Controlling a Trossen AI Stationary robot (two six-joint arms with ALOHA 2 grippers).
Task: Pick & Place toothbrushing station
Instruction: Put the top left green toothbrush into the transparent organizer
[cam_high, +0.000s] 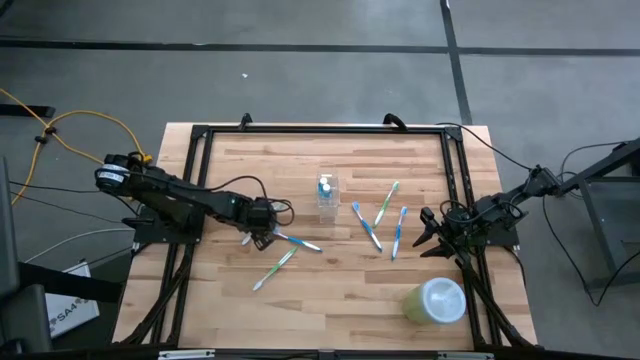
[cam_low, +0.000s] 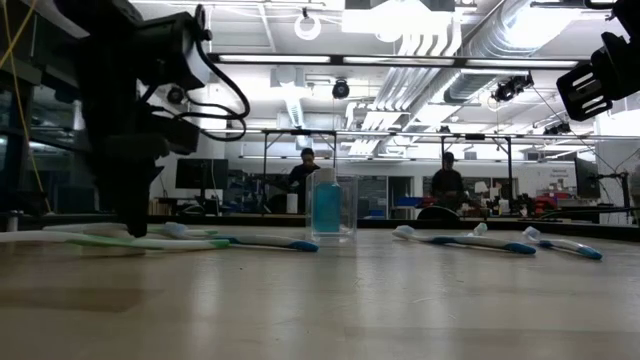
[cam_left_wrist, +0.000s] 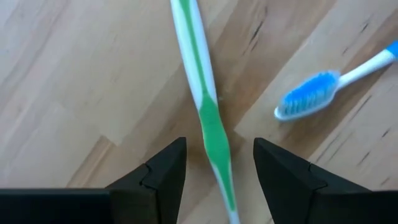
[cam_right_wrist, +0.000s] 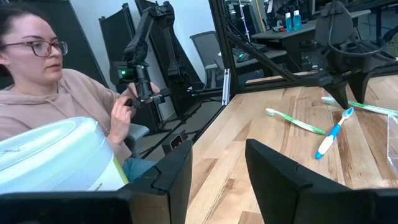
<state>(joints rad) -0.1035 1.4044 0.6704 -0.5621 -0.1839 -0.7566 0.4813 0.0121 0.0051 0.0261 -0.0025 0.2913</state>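
Left gripper lining up on green toothbrush
Fingers spread, straddling the handle on the table, left of clear cup. Next: lower, pinch. Right gripper spread, idle.

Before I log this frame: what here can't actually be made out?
- Clear cup: what the blue item inside is; too small in the high view, hazy through the wall in the low view.
- Left claw, open: whether its tips touch the table beside the green toothbrush; their height is hard to judge in the left wrist view.
- Pale green container: mostly cut off in the right wrist view.
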